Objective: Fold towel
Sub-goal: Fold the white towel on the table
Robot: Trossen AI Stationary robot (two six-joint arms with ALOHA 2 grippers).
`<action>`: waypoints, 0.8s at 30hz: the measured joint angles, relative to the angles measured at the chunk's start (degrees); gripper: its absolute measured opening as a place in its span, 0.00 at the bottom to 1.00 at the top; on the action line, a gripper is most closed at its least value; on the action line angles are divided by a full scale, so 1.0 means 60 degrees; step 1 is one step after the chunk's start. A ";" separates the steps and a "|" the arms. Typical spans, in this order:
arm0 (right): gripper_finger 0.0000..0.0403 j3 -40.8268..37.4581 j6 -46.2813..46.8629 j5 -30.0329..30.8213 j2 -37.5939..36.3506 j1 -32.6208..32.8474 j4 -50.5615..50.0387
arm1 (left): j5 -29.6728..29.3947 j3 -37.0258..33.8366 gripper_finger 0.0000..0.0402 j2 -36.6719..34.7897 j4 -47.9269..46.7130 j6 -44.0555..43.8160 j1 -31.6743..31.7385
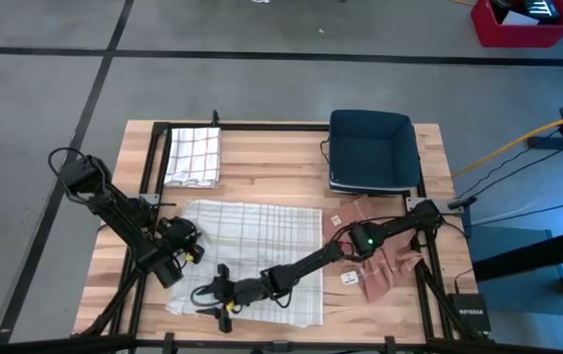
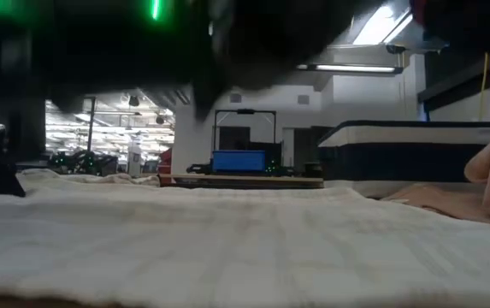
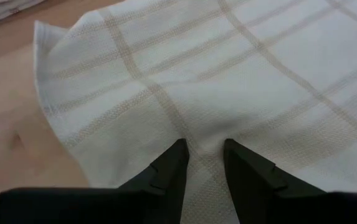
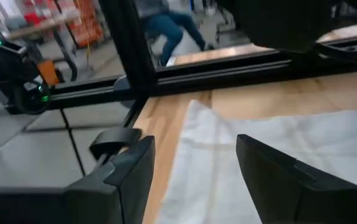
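Observation:
A white towel with thin check lines (image 1: 256,251) lies spread flat on the wooden table; it fills the foreground of the low view (image 2: 227,239). My left gripper (image 1: 185,254) is at the towel's left edge, shut on the cloth (image 3: 203,155). My right arm reaches across the towel from the right. Its gripper (image 1: 212,295) stands open low over the towel's near left part. In the right wrist view its fingers (image 4: 194,168) have the towel's edge and bare wood between them. My left gripper pinches a small raised pucker of the towel (image 3: 204,138) between its two fingertips, a little in from the towel's left edge. The fingers slant down from the table's left side. Creases spread out from the tips, and the rest of the towel lies on the table.
A folded checked towel (image 1: 193,155) lies at the far left. A dark blue bin (image 1: 372,149) stands at the far right. A crumpled pink cloth (image 1: 387,261) lies under my right arm at the right. The pink cloth lies against the towel's right edge.

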 joint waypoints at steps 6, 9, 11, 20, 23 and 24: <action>0.57 -0.0003 0.0541 0.0204 0.0369 -0.0188 0.0438 | -0.0011 0.0000 0.25 0.0004 0.0032 0.0000 0.0000; 0.57 -0.0001 0.0684 -0.0087 0.0376 -0.0282 -0.0132 | -0.0019 0.0000 0.25 0.0004 0.0028 0.0000 0.0000; 0.57 -0.0001 0.0511 -0.0325 0.0390 -0.0292 -0.0339 | -0.0023 0.0000 0.25 0.0004 0.0028 0.0000 0.0000; 0.57 0.0065 -0.0069 -0.1232 0.0288 0.0018 -0.2061 | -0.0044 0.0000 0.25 0.0004 0.0032 0.0004 0.0000; 0.57 0.0055 -0.0112 -0.1553 0.0284 0.0093 -0.2112 | -0.0046 0.0004 0.25 0.0004 0.0023 0.0005 -0.0001; 0.57 0.0042 -0.0266 -0.1640 0.0280 0.0135 -0.1947 | -0.0047 0.0011 0.25 0.0004 0.0040 0.0009 -0.0004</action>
